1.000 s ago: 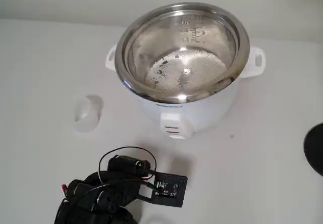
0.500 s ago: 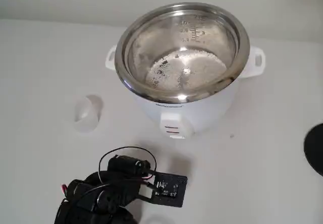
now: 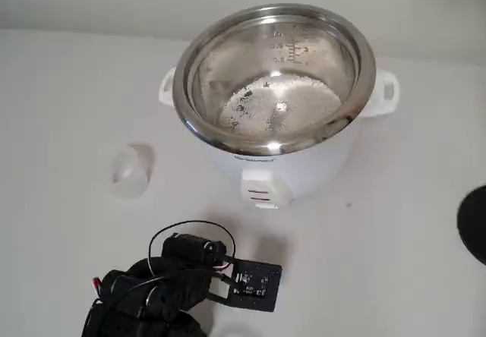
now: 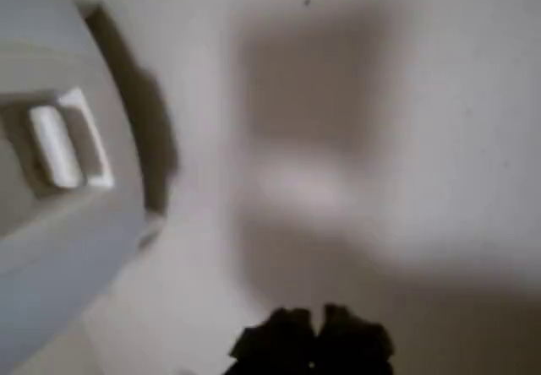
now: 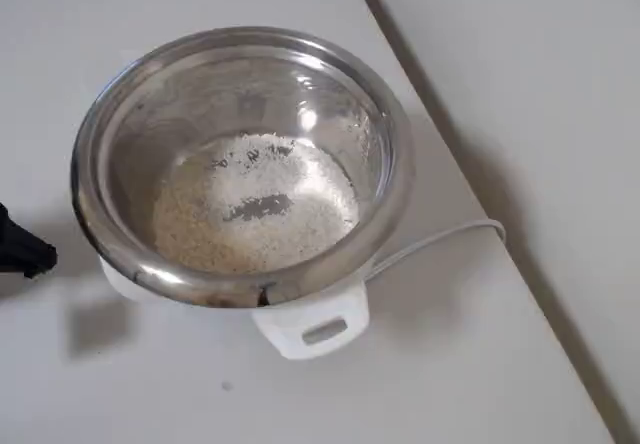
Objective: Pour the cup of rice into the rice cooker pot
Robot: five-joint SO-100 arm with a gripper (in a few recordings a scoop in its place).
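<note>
Fine white rice grains (image 5: 255, 204) carpet the large round shiny steel pot (image 3: 274, 77) beyond the black gripper (image 4: 311, 343) (fingertips pressed together, blurred), small translucent plastic cup (image 3: 132, 168) lying apart.

One rice cooker pot (image 3: 273, 79) stands on the bench (image 3: 68, 86), holding one mass of rice (image 5: 255, 214). One cup (image 3: 130, 170). One pincer (image 4: 311, 341). Two side handles, one white cord (image 5: 440, 239).

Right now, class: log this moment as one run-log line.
rice: in rice cooker pot | cup: on table, apart from cooker | gripper: jaws together, holding nothing
</note>
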